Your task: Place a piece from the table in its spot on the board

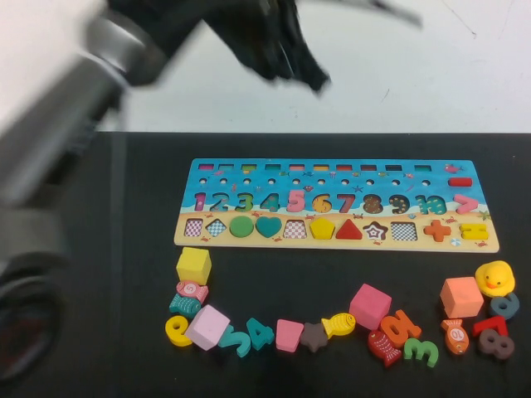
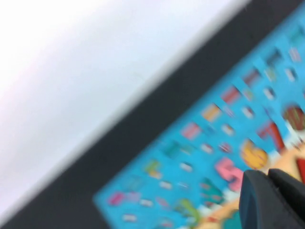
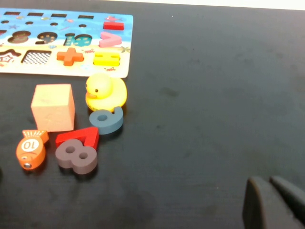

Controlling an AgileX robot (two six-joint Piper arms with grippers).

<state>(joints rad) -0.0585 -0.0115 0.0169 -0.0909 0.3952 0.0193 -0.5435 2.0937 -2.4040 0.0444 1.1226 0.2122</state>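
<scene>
Black tabletop (image 1: 332,274); white surface (image 1: 465,75) beyond, perhaps floor; even light.

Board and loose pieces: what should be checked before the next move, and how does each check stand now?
1. Board flat, square slot empty: ok.
2. Left gripper above the board, shut, holding nothing: ok.
3. Right gripper well above the table beside the pieces, shut, holding nothing: ok.
4. Orange cube apart from duck: ok.
5. Orange cube fits that square slot: cannot tell.
</scene>
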